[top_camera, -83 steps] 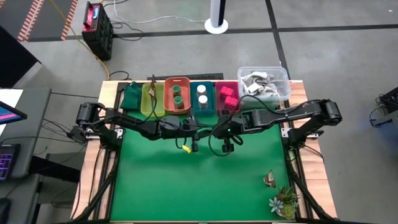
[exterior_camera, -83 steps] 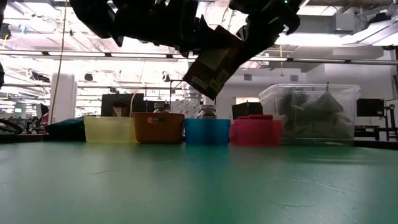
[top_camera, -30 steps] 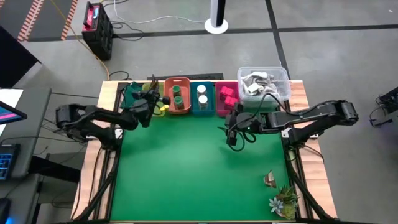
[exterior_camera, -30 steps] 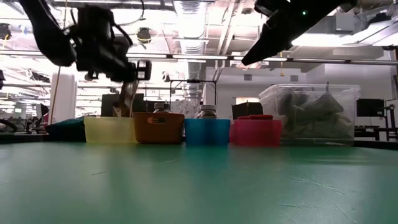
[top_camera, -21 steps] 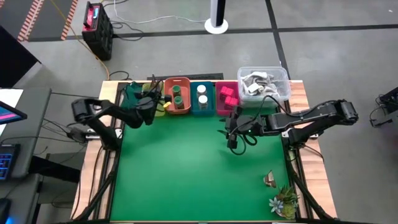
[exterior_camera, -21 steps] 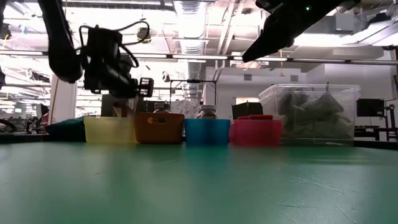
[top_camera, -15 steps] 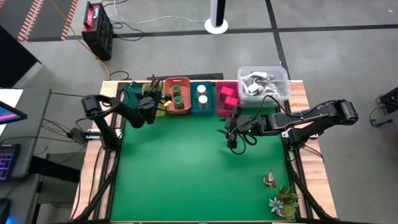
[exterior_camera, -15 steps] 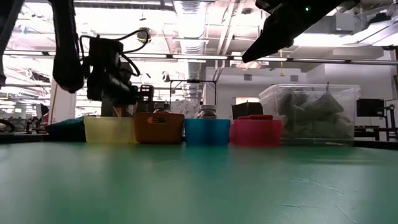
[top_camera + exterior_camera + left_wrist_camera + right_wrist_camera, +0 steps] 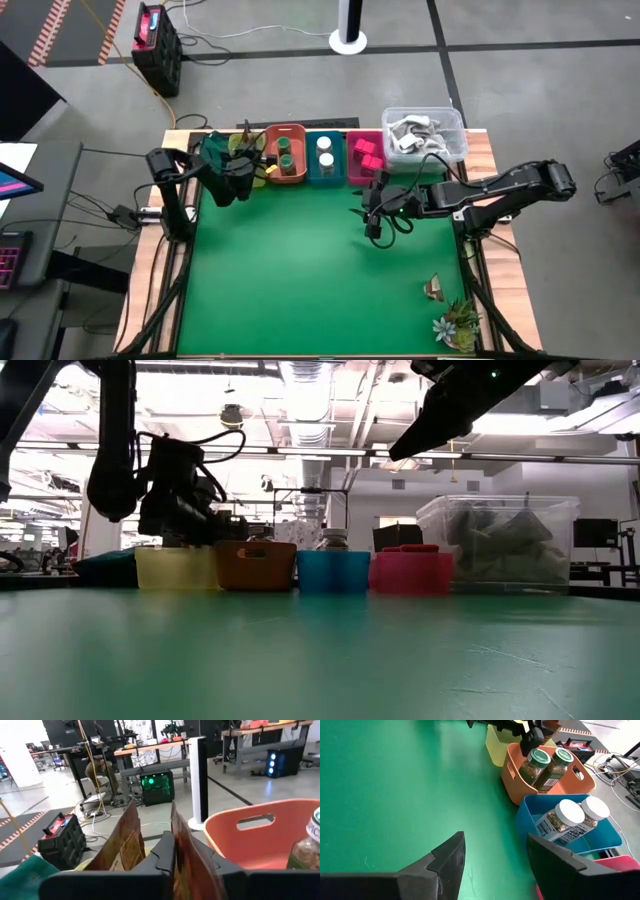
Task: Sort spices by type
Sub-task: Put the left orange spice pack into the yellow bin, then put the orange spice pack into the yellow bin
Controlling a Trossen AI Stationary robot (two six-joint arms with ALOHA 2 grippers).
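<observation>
My left gripper (image 9: 243,166) is at the yellow bin (image 9: 236,176) on the far left, shut on a brown crinkly sachet (image 9: 186,847). A second brown sachet (image 9: 122,837) stands close beside it. Two green jars (image 9: 547,765) stand in the orange bin (image 9: 285,128), white-capped jars (image 9: 572,817) in the blue bin (image 9: 312,160), and pink blocks (image 9: 364,152) in the pink bin. Another sachet (image 9: 434,288) lies on the mat at the near right. My right gripper (image 9: 372,228) hangs open above the mat in front of the pink bin, nothing between its fingers (image 9: 447,857). My left gripper pinches the brown sachet between its two fingers, on the part (image 9: 178,854) right beside the fingertips. The fingers come in nearly level from the table's left side. The rest of the sachet reaches out past the fingertips over the yellow bin; its far end is hidden.
A clear plastic box (image 9: 447,122) with pale items stands to the right of the pink bin. A dark green cloth (image 9: 210,150) lies left of the yellow bin. A small spiky plant (image 9: 457,325) stands at the near right corner. The middle of the green mat (image 9: 300,280) is bare.
My left gripper has gone down toward the yellow bin with the sachet, which hung in view above the bin's wall a second ago and now sits behind it. The left arm's rear links have swung toward the table. My right gripper has kept still.
</observation>
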